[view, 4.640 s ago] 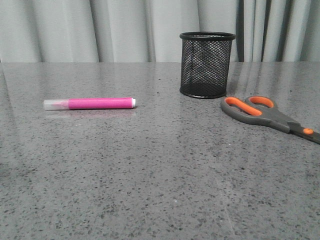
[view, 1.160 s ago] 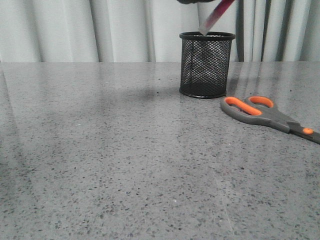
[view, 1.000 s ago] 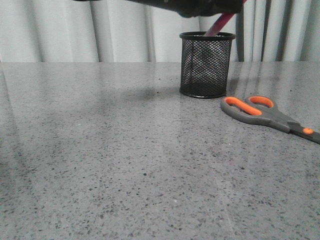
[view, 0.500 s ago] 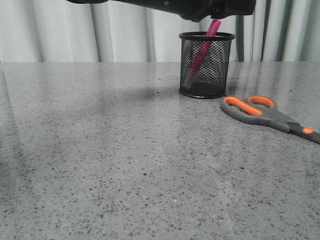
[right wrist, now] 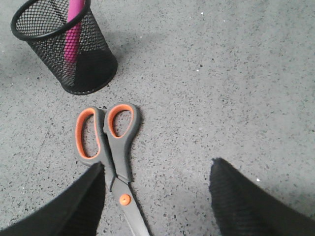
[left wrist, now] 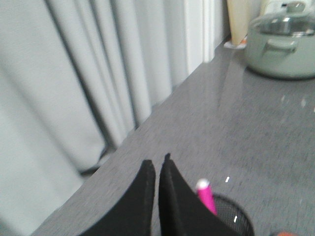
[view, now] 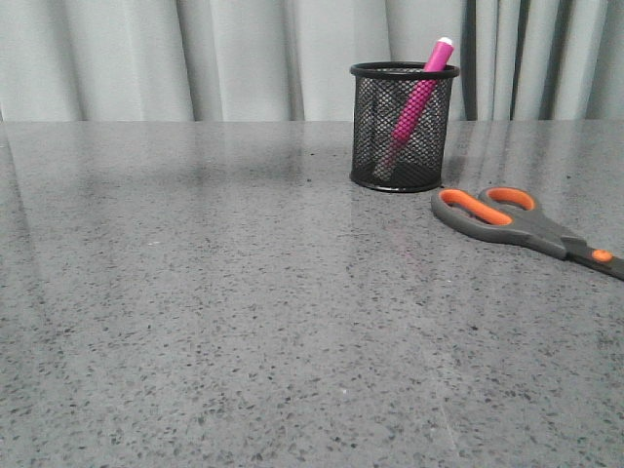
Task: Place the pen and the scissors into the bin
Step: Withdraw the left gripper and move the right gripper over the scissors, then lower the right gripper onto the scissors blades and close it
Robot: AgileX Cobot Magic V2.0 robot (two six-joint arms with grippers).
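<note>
Pen [view: 418,93] leaning in the bin [view: 403,127], white end up. Scissors [right wrist: 109,147] flat on the table [view: 244,322] beside it, between the spread right tool [right wrist: 156,196] fingers. Left tool [left wrist: 157,169] pressed together above the bin.

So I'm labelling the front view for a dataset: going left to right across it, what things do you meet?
bin → scissors. The pen stands inside the bin, so it has no separate place.
</note>
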